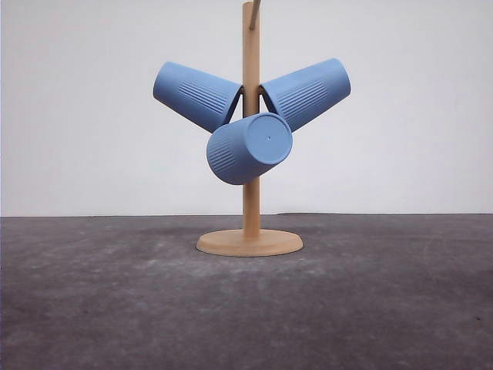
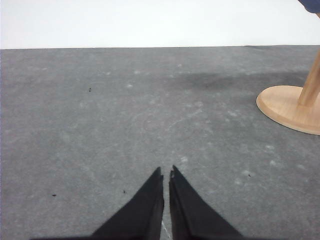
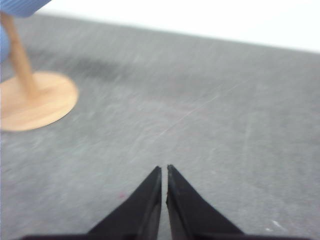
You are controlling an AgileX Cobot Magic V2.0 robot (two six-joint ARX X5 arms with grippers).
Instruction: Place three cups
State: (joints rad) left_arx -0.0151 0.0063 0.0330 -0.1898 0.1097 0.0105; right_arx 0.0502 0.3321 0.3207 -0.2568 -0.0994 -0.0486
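Light-blue ribbed plastic tumblers (image 1: 250, 116) x3 hang on wooden peg stand (image 1: 250, 240); left gripper (image 2: 166, 173) & right gripper (image 3: 164, 169) jaws pressed together, holding nothing, over grey mat (image 1: 115, 308).

Soft, even, bright lighting, faint shadow beneath the wooden stand (image 1: 249, 242) (right wrist view blurred).

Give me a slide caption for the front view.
Three light-blue ribbed plastic cups hang on a wooden peg stand on the grey table.

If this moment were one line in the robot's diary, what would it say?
cups: three hung on wooden stand | left gripper: shut, empty, above table | right gripper: shut, empty
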